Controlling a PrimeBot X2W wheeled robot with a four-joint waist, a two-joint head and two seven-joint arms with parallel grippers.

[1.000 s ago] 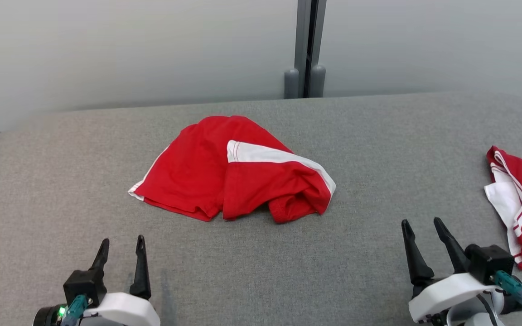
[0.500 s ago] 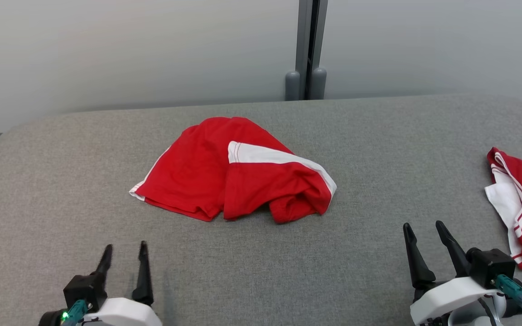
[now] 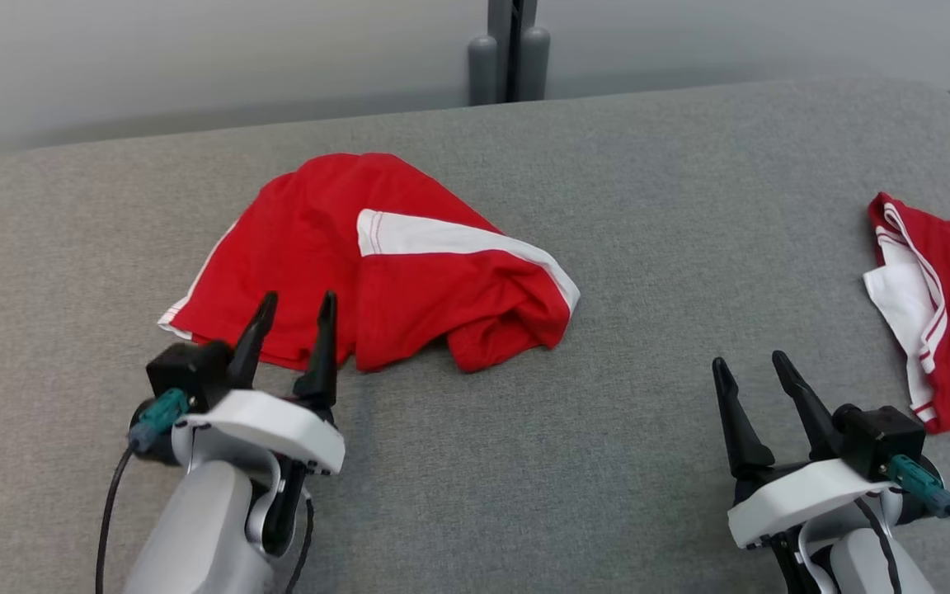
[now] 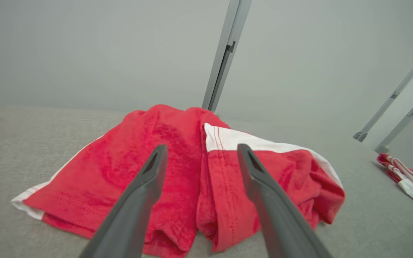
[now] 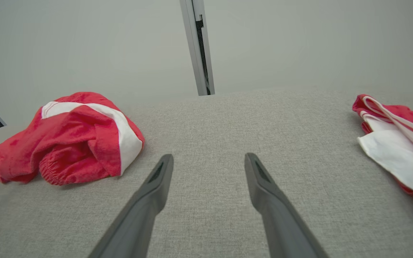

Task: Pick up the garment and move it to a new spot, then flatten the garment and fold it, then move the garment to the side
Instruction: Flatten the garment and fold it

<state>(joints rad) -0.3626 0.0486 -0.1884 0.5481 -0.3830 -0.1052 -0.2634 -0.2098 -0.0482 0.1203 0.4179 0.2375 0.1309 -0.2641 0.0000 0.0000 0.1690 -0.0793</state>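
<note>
- Lying crumpled on the grey worktop (image 3: 648, 247): red garment (image 3: 335, 247) with a white panel and thin white edge trim, on the near side of the grey post (image 3: 508, 49) and a little to its left.
- Hovering at the garment's near edge, further left of the post than the heap's middle: left tool (image 3: 298, 295), two dark fingers spread apart, nothing between them, tips over the red cloth in the head view.
- Looking along those fingers from the left wrist: doubled hem and a raised fold straight ahead, post rising behind the heap. Contact between fingertips and cloth impossible to tell.
- Held on the near side of the post and to its right: right tool (image 3: 748, 360), fingers likewise spread and empty, bare grey fabric under and ahead of them.
- Sitting far to the right of the post, at the worktop's right end: second red-and-white garment (image 3: 945, 297), bunched, with a white patch on the side nearest the post.
- Well apart from each other: the two garments, with bare worktop between them.
</note>
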